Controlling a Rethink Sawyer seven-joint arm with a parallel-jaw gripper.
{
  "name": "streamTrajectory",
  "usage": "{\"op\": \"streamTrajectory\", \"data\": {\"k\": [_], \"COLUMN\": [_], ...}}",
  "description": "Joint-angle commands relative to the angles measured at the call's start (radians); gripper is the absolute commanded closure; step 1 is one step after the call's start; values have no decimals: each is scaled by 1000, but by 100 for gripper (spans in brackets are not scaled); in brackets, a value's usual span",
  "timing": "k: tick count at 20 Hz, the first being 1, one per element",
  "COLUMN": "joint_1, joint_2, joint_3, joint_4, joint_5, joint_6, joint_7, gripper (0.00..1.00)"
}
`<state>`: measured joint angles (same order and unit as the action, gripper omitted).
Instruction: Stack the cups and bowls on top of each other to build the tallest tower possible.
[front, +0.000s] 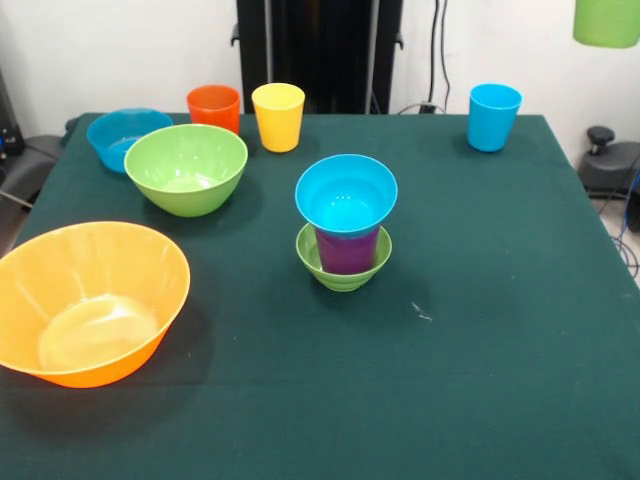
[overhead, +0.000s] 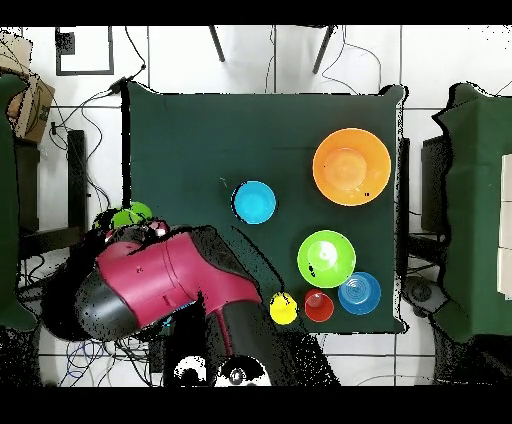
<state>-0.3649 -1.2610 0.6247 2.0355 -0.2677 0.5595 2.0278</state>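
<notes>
Holding the green cup (front: 607, 22) high off the table's (front: 480, 300) side, pincer hidden so I cannot tell its grip, I judge the 4th piece must next settle onto the tower's (front: 345, 225) blue bowl (front: 346, 192).

We see the dark green table (front: 480, 330) from across. Near its middle stands the tower (front: 345, 225): a small green bowl (front: 343, 268), a purple cup (front: 346, 250) in it, and a small blue bowl (front: 346, 195) on top. At the left edge, near the front, is the large orange bowl (front: 90, 300). Behind it we find the medium green bowl (front: 186, 167) and, touching it or just beside it, the medium blue bowl (front: 124, 137) near the far left corner. Along the far edge stand the orange cup (front: 214, 108) and the yellow cup (front: 278, 116) side by side, and the light blue cup (front: 494, 116) well apart toward the far right corner. A green cup (front: 607, 20) shows at the picture's top right corner, above the table.
</notes>
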Motion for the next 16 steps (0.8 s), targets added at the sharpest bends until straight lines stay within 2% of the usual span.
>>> {"op": "streamTrajectory", "data": {"k": [1, 3, 11, 16], "joint_1": [-3, 2, -13, -20], "joint_2": [144, 186, 211, 227], "joint_3": [-3, -18, -23, -18], "joint_4": [8, 4, -17, -46], "joint_5": [-142, -172, -195, -215], "joint_6": [48, 10, -39, -22], "joint_7": [-101, -81, -39, -51], "gripper": [100, 100, 100, 100]}}
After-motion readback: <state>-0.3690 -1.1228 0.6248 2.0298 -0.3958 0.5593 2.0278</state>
